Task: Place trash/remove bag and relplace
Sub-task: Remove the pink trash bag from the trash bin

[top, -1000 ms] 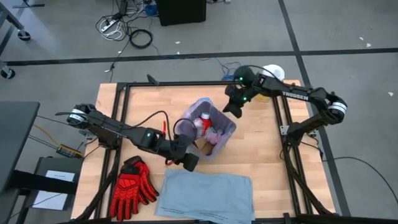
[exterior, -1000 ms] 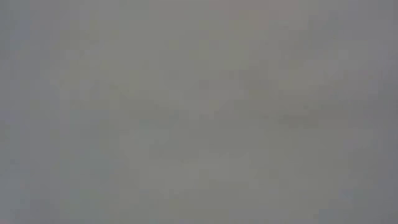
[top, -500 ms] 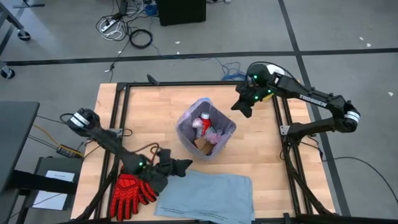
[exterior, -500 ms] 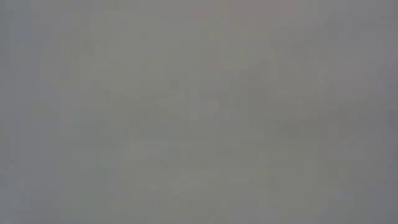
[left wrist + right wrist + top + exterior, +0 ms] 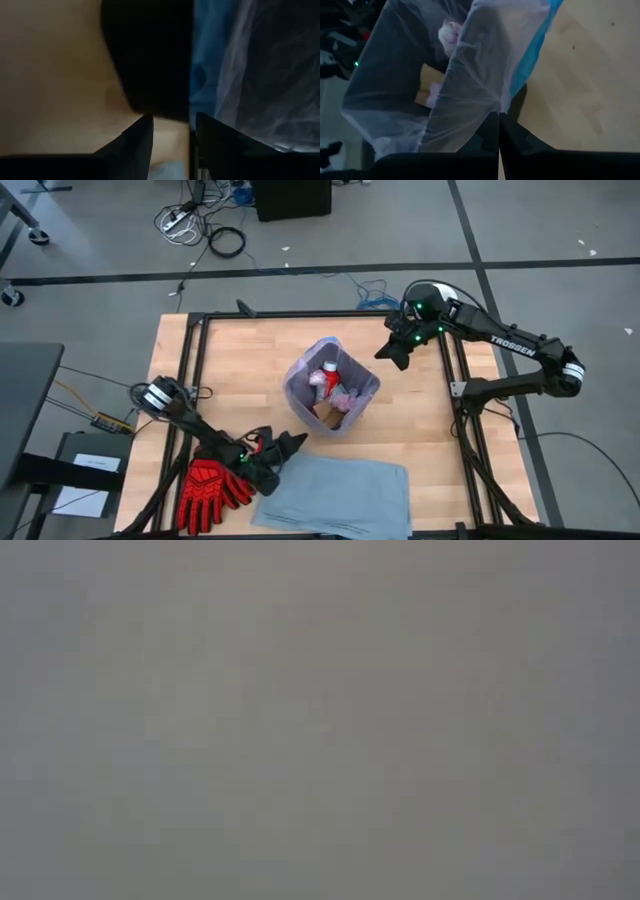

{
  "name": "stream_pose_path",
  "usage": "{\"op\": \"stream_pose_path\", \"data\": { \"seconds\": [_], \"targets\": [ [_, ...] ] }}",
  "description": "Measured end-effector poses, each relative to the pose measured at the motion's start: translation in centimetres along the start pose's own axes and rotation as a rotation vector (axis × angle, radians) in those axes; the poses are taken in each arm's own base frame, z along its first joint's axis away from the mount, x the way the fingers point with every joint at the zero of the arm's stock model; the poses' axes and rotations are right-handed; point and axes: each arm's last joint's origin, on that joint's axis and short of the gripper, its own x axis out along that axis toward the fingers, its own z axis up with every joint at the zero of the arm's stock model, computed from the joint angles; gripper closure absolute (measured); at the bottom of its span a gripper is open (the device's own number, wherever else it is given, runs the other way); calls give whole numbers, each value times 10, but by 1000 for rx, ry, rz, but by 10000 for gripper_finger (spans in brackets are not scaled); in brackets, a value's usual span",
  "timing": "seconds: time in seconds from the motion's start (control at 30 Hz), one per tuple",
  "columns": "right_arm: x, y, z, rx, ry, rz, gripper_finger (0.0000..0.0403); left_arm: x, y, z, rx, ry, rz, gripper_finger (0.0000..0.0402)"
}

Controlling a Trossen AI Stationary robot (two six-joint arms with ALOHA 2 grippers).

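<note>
The thin translucent pink-lavender bag (image 5: 330,385) sits mid-table lining a small bin, with the trash, a white-capped red bottle (image 5: 327,370) and crumpled paper, already inside. The right gripper (image 5: 386,356) hovers just right of its rim, fingers pressed together on nothing, probably lining up to grab the film. The left gripper (image 5: 291,446) hangs half-parted over the near edge's flat, opaque grey-blue replacement liner (image 5: 335,492), beside the red gloves (image 5: 212,488).

Overhead down onto table (image 5: 420,440); wrist views close.
</note>
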Motion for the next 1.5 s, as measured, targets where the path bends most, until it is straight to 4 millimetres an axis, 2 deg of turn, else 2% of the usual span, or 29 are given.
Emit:
{"op": "stream_pose_path", "data": {
  "seconds": [0.27,0.57,0.8,0.97,1.13,1.27,1.4,1.5],
  "targets": [
    [3,7,0,81,-3,21,402,14,-4,8,88,-80,-18,237],
    [5,9,1,42,-11,49,402,24,-7,11,88,-80,-9,179],
    [1,5,6,27,-34,111,402,35,-20,11,181,-49,-51,181],
    [0,6,6,18,-23,148,403,39,-30,12,247,-62,-95,209],
    [0,6,6,13,-21,157,403,39,-35,11,290,-63,-123,254],
    [0,6,7,3,-26,159,403,39,-36,10,298,-48,-128,305],
    [0,7,7,18,-27,166,403,37,-41,8,301,14,-157,382],
    [0,7,7,19,-26,168,403,37,-44,6,347,36,-182,394]
  ]
}}
